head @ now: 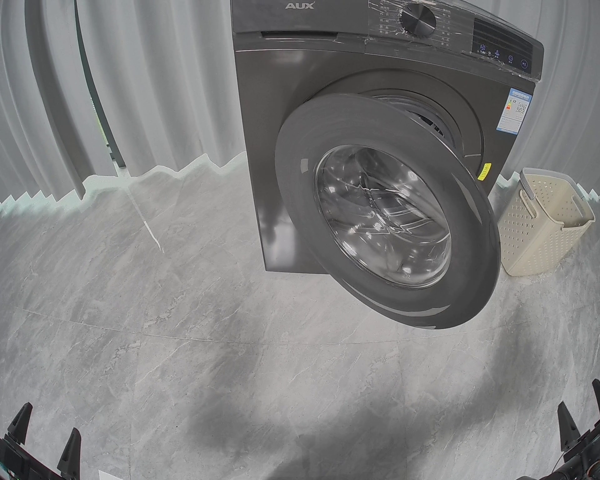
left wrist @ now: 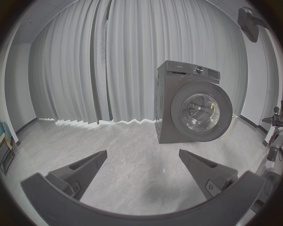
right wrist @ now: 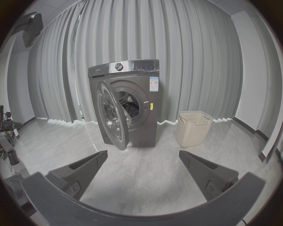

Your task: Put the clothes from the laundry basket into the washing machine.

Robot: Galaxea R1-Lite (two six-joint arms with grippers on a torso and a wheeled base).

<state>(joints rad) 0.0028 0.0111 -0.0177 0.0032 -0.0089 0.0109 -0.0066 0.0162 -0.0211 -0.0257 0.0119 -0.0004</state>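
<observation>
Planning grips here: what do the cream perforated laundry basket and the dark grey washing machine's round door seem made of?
Cream perforated laundry basket: probably moulded plastic, matte; rows of small holes, cut-out handles. Round door: satin grey ring, metal or painted plastic, unclear; clear glossy centre bowl, glass or plastic, with bright reflections.

Brand logo (head: 300, 5) atop washing machine (head: 281, 156); blue-white sticker (head: 514, 111), print illegible.

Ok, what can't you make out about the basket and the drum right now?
- Laundry basket inside: its own walls hide the bottom, head and right wrist views.
- Drum load: open door covers it in head view; dark cloth shows in right wrist view, amount unclear.
</observation>
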